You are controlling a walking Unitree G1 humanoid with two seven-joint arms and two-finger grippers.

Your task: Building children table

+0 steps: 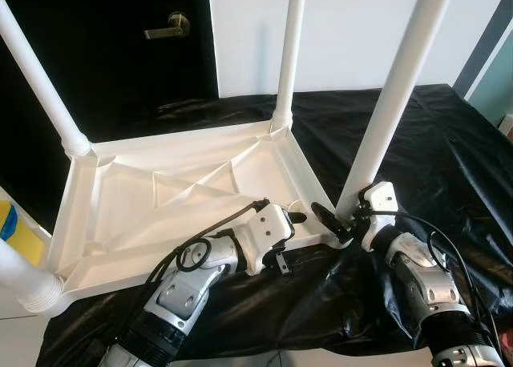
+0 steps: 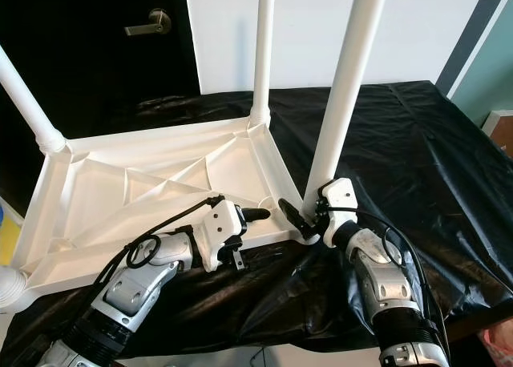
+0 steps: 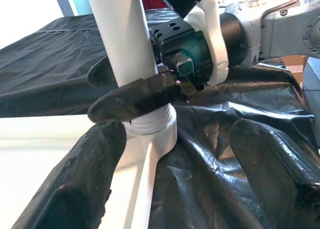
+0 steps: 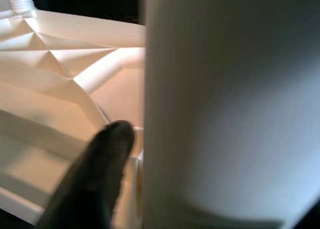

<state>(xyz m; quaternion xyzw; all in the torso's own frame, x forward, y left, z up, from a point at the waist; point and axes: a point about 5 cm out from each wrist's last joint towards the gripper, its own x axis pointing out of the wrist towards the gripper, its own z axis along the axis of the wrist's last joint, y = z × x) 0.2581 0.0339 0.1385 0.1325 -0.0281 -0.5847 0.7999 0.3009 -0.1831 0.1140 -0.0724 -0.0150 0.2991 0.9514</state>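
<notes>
Upturned table fills the left of the black-sheeted counter, its ribbed underside open between four upright legs. Near right leg is boxed in: right gripper wraps its base, fingers either side, and left gripper hovers spread above the rim just beside it. The gap between the two is tight. Right of that leg, bare sheet lies free. Far leg stands apart, room all around.

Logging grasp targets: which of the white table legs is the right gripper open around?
The near-right leg, beside the black sheet. The right gripper is open around its base; the other legs stand ungripped.
</notes>
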